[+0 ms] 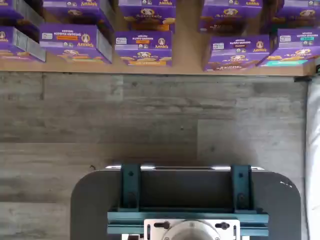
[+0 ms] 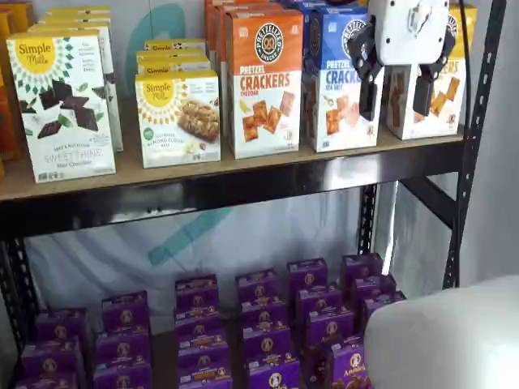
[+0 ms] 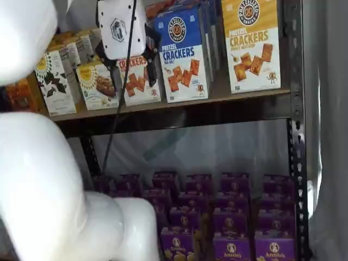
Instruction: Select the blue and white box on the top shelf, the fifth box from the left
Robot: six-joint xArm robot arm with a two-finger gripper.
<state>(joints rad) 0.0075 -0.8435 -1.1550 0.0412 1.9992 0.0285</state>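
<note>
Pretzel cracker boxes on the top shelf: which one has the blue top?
The blue and white box, marked sea salt, standing between the orange-topped cheddar box and the yellow-topped box.

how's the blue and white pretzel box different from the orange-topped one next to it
The blue and white box has a blue top and reads sea salt; the orange-topped box reads cheddar. The gripper partly covers the blue one, while the orange one shows in full. Both stand upright on the top shelf and share the round logo.

The gripper (image 2: pixel 396 96) hangs before the top shelf (image 2: pixel 243 182), a plain gap between its black fingers. The blue and white box (image 2: pixel 336 93) stands just behind it, beside the orange-topped cracker box (image 2: pixel 263 83).
</note>
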